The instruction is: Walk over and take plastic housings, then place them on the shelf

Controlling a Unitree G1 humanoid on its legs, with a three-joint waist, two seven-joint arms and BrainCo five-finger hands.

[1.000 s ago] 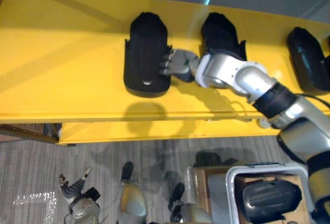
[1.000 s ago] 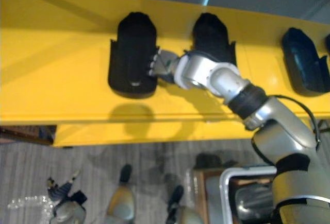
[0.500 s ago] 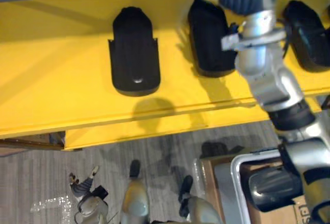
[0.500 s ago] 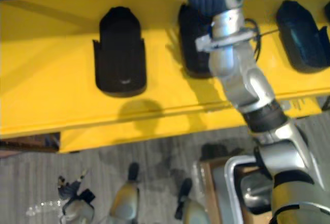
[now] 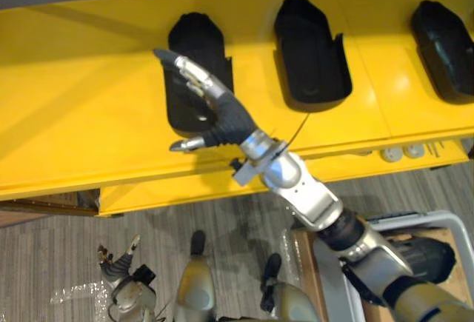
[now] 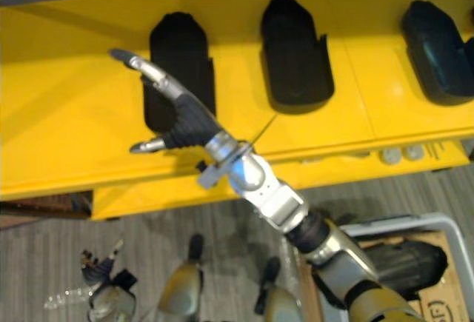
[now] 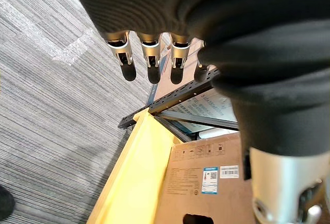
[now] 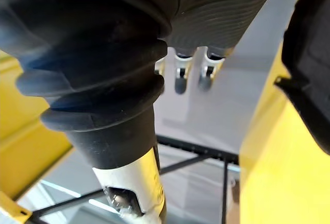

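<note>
Since half a second ago the right hand (image 5: 228,117) is swung leftward off the middle black plastic housing (image 5: 309,52). In the left eye view it is seen spread and empty before the left black plastic housing (image 5: 194,37), set lengthwise front-to-back on the yellow shelf (image 5: 81,115). A dark housing (image 5: 426,257) in the white-rimmed bin (image 5: 444,215) lies down-right of that hand, nearest the right arm. In the left wrist view the left hand (image 7: 148,54) is seen straight-fingered, empty.

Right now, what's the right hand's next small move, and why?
Probably draw the right hand back off the shelf and down toward the bin. The hand is open above the shelf and holds nothing. Three placed housings already lie on the shelf, and a spare housing sits in the bin at the robot's right, so fetching that one looks like the sensible step.
</note>
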